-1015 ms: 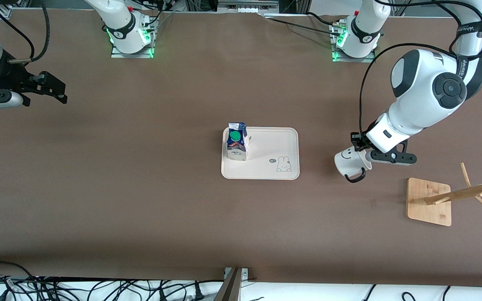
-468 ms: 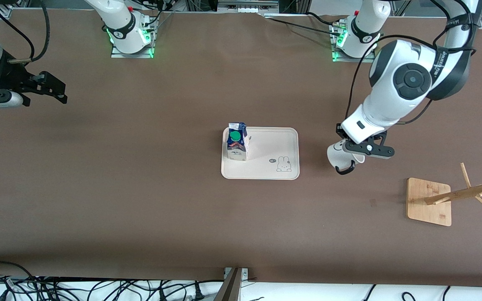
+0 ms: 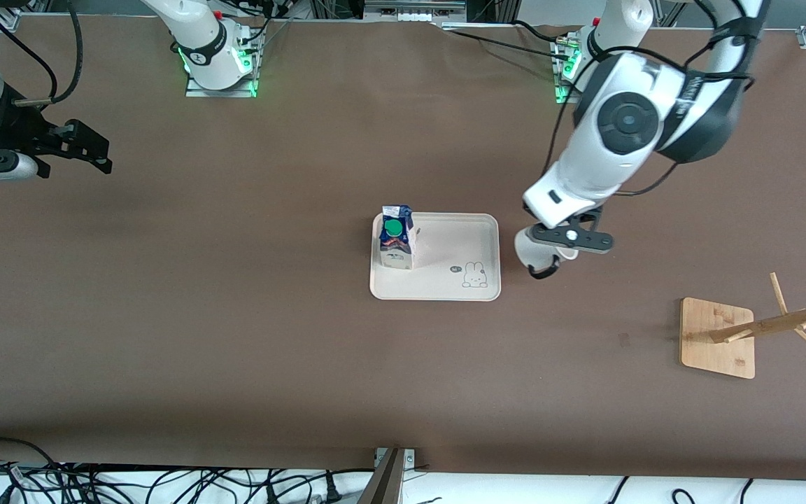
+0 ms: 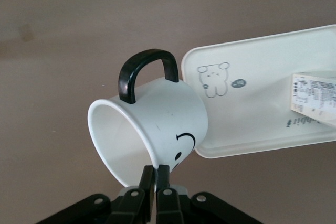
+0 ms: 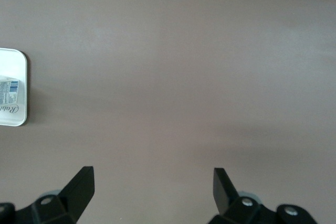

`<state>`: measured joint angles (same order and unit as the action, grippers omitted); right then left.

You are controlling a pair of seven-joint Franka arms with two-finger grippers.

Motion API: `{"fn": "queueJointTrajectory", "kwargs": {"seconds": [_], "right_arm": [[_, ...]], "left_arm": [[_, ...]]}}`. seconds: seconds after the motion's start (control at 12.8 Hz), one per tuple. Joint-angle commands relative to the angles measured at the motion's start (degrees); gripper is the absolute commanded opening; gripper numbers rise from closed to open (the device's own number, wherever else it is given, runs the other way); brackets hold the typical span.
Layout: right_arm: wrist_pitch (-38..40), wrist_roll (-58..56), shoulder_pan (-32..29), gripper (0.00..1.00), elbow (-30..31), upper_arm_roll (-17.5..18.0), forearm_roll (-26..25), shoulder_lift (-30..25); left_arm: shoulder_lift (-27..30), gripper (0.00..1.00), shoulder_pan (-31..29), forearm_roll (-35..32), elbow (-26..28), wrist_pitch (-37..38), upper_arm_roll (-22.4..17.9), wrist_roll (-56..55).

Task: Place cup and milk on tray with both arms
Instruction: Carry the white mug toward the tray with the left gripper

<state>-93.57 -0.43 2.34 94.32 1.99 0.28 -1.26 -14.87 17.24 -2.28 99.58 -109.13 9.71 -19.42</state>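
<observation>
Milk (image 3: pixel 397 238) stands on "Rabbit" tray (image 3: pixel 445 283); left tool (image 4: pixel 156 174) grips cup (image 4: pixel 157 124).

Table (image 3: pixel 235 336): brown cover, matt, smooth, faint creases. Tray (image 3: pixel 445 280): cream plastic, satin sheen, smooth, printed rabbit drawing. Milk (image 3: pixel 397 241): coated paper carton, printed, slight gloss; cap green plastic. Cup (image 4: pixel 157 129): white ceramic, glossy glaze; handle black, shiny. Left gripper (image 4: pixel 156 182): black fingers, matt, probably plastic, hard to tell; small metal screws. Right gripper (image 5: pixel 152 187): same matt black. Rack (image 3: pixel 718 336): pale bamboo wood, visible grain, dull finish. Arm shells: white glossy plastic.
</observation>
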Motion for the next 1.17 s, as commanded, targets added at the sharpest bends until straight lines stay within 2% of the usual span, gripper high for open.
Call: {"fn": "queueJointTrajectory", "kwargs": {"seconds": [0.0, 0.31, 1.09], "right_arm": [[0.3, -0.5, -0.9, 1.0, -1.2, 0.6, -0.2, 0.4], [0.3, -0.5, -0.9, 1.0, -1.2, 0.6, -0.2, 0.4], [0.3, -0.5, -0.9, 1.0, -1.2, 0.6, -0.2, 0.4]], "left_arm": [[-5.5, 0.0, 3.1, -1.6, -5.9, 2.2, 0.1, -5.1], [-12.1, 0.0, 7.4, -1.6, -9.5, 3.0, -1.0, -14.2], [-16.2, 0.0, 8.2, -1.1, -11.1, 2.3, -1.1, -18.6]]}}
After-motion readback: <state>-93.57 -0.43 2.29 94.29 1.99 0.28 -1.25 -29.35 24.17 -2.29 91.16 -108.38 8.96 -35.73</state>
